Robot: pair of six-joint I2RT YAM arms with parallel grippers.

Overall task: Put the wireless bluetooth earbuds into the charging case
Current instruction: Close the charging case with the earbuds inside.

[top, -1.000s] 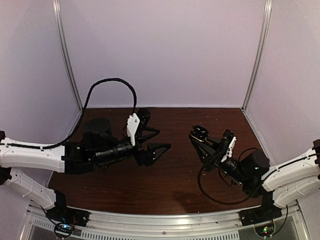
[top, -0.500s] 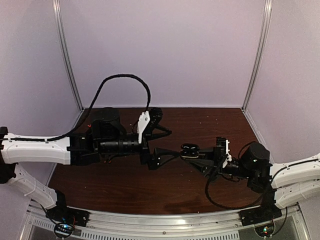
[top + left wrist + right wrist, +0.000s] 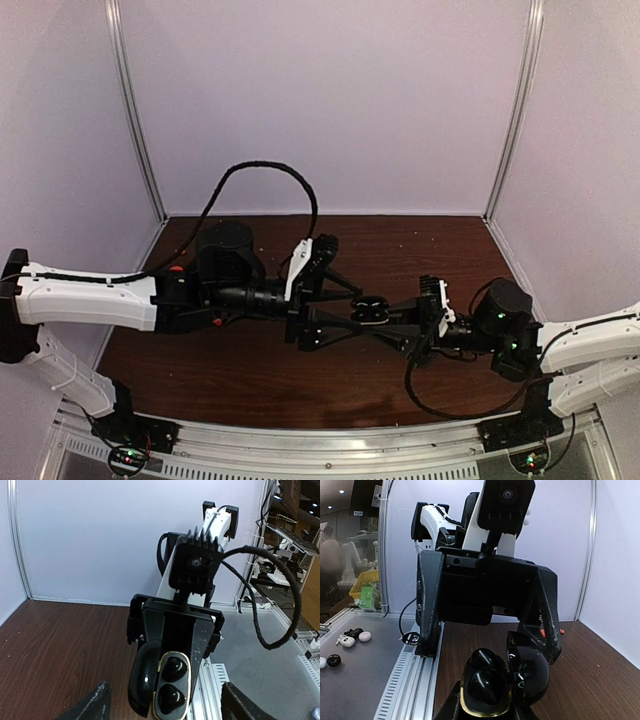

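1. The right claw was clenched on the case and held it clear of the worktop. The lid was swung open, apparently so the hollows faced the other arm.
2. Two dark earbuds sat in those hollows, just beyond the right claw's tips. I saw no red on either.
3. The left claw was released, its fingers standing either side of the case without seeming to touch it. I judged it was placed there to press the buds home or shut the lid.
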